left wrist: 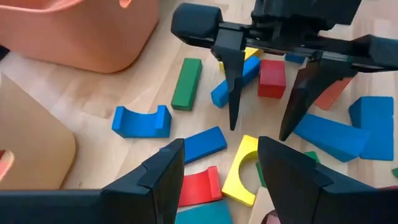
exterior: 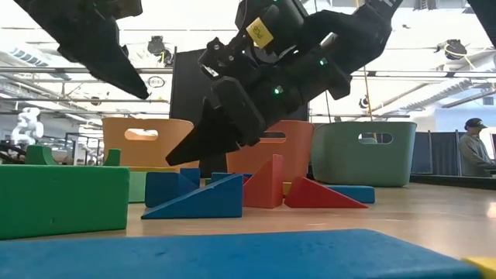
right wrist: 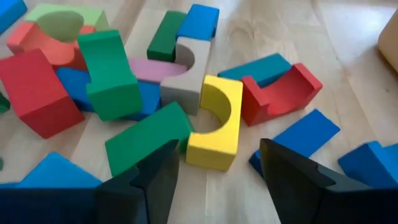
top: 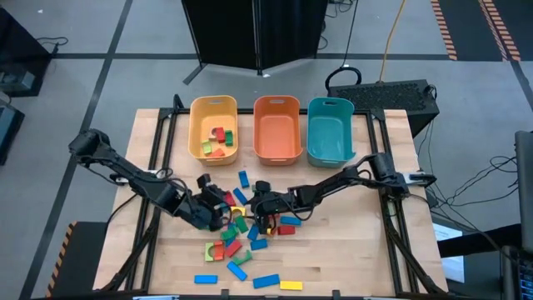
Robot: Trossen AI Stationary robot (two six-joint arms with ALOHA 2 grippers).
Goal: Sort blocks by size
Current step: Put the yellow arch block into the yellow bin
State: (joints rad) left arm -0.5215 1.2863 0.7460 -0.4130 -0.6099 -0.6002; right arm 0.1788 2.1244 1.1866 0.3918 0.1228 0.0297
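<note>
Blurred blue block (exterior: 232, 252) cropped, claws (top: 265, 218) overlapping pile

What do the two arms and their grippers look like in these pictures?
Both arms are black with jointed links and thin cables along them. The left gripper and right gripper have wedge-shaped black fingers. In the low view a yellow sticker and small green lights show.

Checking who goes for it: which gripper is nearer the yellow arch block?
Right. The right gripper hangs open just over the yellow arch block; the left gripper is close beside it, also open.
</note>
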